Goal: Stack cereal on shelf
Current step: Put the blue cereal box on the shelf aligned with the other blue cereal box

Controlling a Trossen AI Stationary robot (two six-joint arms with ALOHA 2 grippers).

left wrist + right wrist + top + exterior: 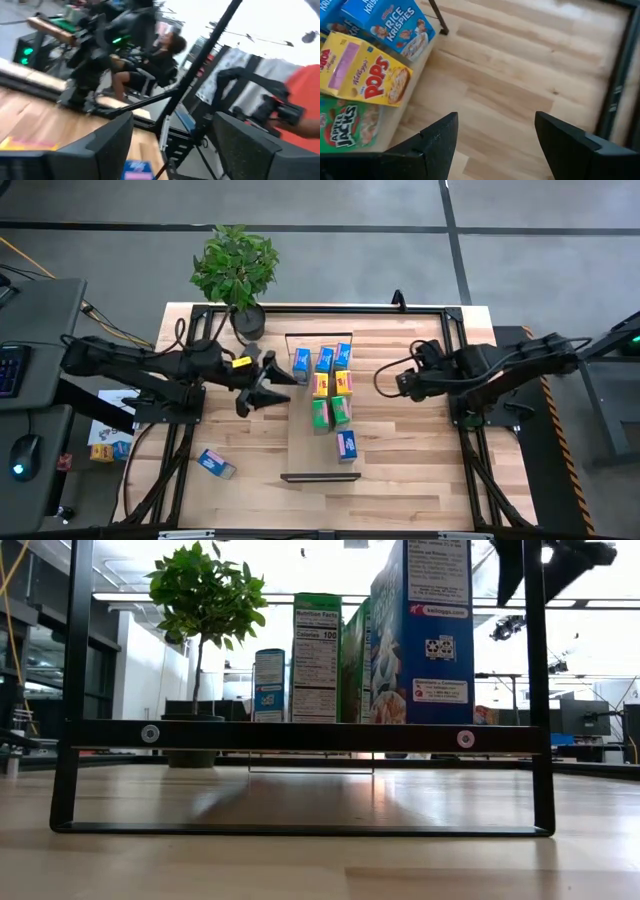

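Note:
The shelf [308, 455] is a narrow light-wood board lying from the far to the near side at mid-table, with black brackets at both ends. Several cereal boxes stand on it: blue ones [325, 359] at the far end, yellow [321, 385] and green [320, 414] in the middle, and one blue box [346, 444] nearer. Another blue box [215, 463] lies on the table at the near left. My left gripper [272, 380] is open and empty just left of the shelf. My right gripper [398, 383] is open and empty to its right, over bare table [495, 145].
A potted plant [238, 270] stands at the table's far left. A black metal frame [455, 340] runs around the table. In the low view the shelf's near bracket [300, 735] spans the picture. People [160, 55] show in the room beyond.

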